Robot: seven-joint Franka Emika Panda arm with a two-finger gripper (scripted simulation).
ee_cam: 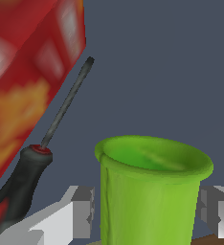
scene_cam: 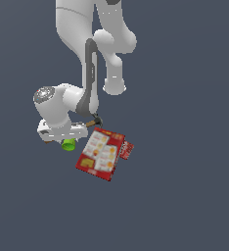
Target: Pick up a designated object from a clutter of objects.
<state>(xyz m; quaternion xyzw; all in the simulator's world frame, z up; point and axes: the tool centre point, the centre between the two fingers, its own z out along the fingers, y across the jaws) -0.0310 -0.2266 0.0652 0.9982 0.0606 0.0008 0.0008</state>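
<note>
Cup [ee_cam: 152,191] sits between the 2 spread fingers [ee_cam: 83,210], ungripped; black-handled tool [ee_cam: 47,148] and cracker box [ee_cam: 23,76] lie close beside.

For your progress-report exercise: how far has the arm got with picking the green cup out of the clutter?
Done: the hand has reached the green cup, beside the red cracker box. In hand: its fingers flank the cup on both sides; whether they press it is unclear. Left: closing firmly and lifting; the cup appears still low among the items.

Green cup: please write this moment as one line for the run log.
phase: grasp approach | target: green cup | claw: open, fingers either side of cup | cup: on its side | neighbour: red cracker box
</note>
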